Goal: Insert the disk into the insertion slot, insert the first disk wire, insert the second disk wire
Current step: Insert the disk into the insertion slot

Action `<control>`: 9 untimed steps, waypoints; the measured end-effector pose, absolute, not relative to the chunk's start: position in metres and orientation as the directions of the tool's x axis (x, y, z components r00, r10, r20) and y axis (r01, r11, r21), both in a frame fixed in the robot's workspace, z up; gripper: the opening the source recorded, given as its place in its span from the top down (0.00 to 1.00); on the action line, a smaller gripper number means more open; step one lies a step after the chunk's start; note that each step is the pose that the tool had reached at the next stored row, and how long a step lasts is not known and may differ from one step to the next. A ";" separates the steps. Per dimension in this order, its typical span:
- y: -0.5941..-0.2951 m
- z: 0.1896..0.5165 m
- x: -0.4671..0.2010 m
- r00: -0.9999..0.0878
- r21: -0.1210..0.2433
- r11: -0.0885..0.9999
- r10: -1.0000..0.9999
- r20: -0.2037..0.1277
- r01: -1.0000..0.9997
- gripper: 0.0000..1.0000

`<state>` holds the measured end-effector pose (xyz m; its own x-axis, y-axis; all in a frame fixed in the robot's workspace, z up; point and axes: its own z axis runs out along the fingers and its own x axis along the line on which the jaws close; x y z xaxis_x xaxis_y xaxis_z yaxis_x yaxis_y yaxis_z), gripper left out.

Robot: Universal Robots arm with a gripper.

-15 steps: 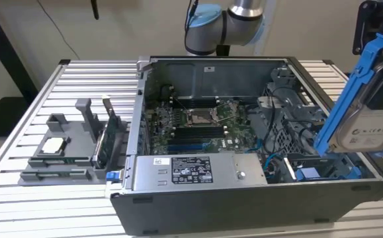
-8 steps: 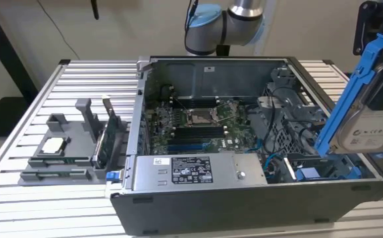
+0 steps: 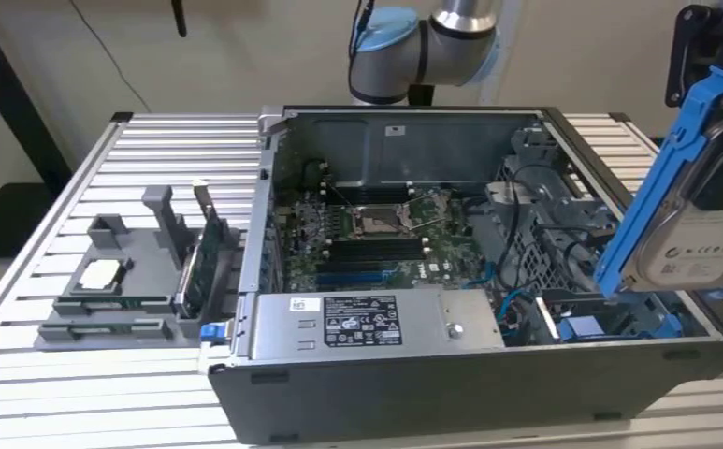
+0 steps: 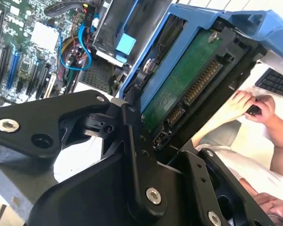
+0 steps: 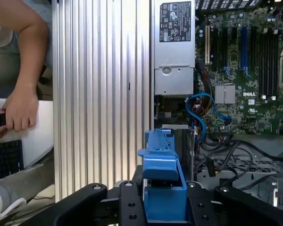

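While the end effector (image 3: 707,75) holds it aloft, one disk (image 3: 698,224) in its blue carrier (image 3: 655,187) hangs tilted above the case (image 3: 461,383) at the drive-bay end, clear of the inside. Exterior view: label side faces the camera and the disk's far edge is cut off. The end effector is mostly cropped, so its jaw state is unclear here. One case, side open, sits on a slatted worktop (image 3: 36,374). Inside the case are one motherboard (image 3: 374,224), one power-supply box (image 3: 380,323) along the near wall, and blue cables (image 3: 511,299), count hard to tell. Just beside the case is one grey tray (image 3: 124,281) with upright cards. One arm (image 3: 436,37) is behind the case.

Second wrist view: this adds the disk (image 4: 179,89) underside, with green board and connector row. Black fingers (image 4: 134,141) are pressed against the carrier edge. Beyond the case, a person's hands (image 4: 243,104) are near a keyboard (image 4: 278,82), which is cropped.

First wrist view: the disk (image 5: 162,165) is edge-on, drive body hidden by the carrier. The end effector (image 5: 165,202) pinches the carrier from both sides. The disk is over the case's drive-bay end. One hand (image 5: 20,110) is outside the case.
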<state>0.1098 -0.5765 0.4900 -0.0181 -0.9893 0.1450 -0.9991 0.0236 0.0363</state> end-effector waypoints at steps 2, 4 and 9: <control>-0.576 0.489 0.110 -0.018 0.037 0.023 -0.991 0.132 -0.999 0.67; -0.576 0.488 0.110 -0.018 0.037 0.023 -0.994 0.111 -0.999 0.67; -0.575 0.483 0.110 -0.018 0.038 0.021 -0.997 0.080 -0.999 0.67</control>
<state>0.1098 -0.5753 0.4828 -0.0181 -0.9966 0.0799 -0.9991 0.0212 0.0378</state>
